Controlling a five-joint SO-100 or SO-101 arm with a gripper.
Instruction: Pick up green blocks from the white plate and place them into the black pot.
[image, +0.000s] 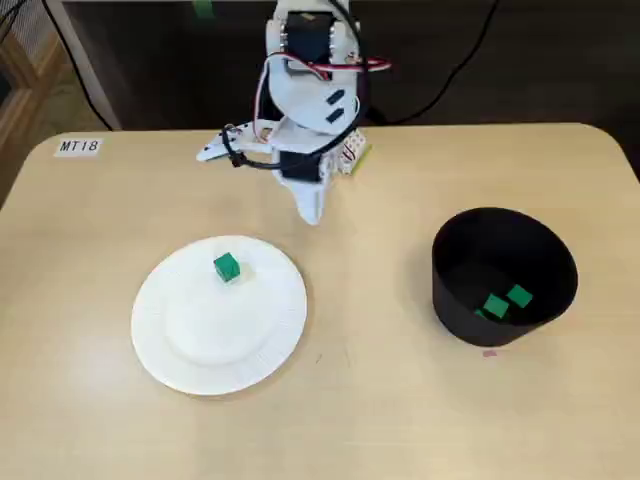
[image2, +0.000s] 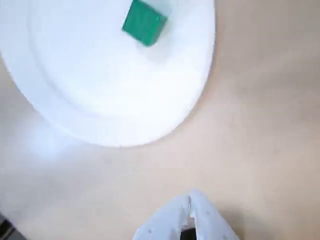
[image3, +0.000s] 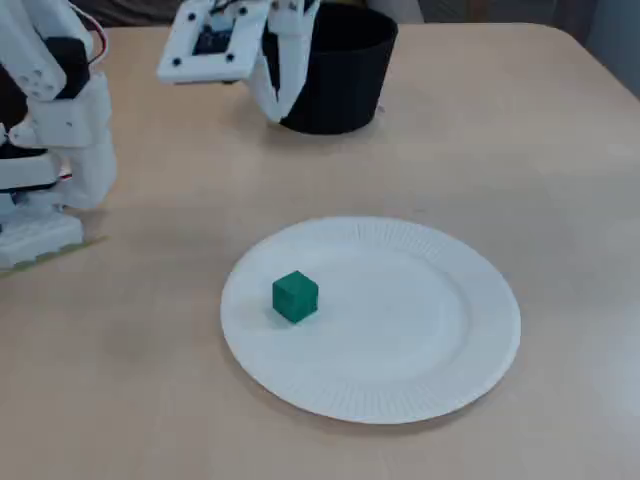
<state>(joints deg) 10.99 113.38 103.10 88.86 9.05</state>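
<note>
Closest to the lens, at the bottom edge of the wrist view, the gripper (image2: 190, 202) shows its two white fingertips pressed together with nothing between them: closed and empty, hanging over the bare table (image2: 260, 125). Higher in that view lies the white plate (image2: 100, 90), with the green block (image2: 144, 22) near its upper edge.

In a fixed view, going from the left: a small white label (image: 79, 146) at the table's far left corner reads "MT18". Next comes the plate (image: 170, 340), a paper one with a ribbed rim; the green block (image: 226, 267) sits on it close to the far rim. Right of that and farther back stands the white arm (image: 305, 100), red and black wires looped over it, its gripper (image: 312, 212) pointing down at the table just beyond the plate's far right rim, touching neither plate nor block. Furthest right is the black pot (image: 455, 300), upright and well apart from the plate; three green blocks (image: 495, 306) lie on its bottom, one mostly hidden, just beside each other. A tiny pink mark (image: 489, 352) shows on the table just in front of the pot.

In a fixed view set low — the plate (image3: 420, 330) nearest — the green block (image3: 295, 297) rests on the plate's left part, and the closed gripper (image3: 275, 105) hangs in front of the pot (image3: 345, 70)
</note>
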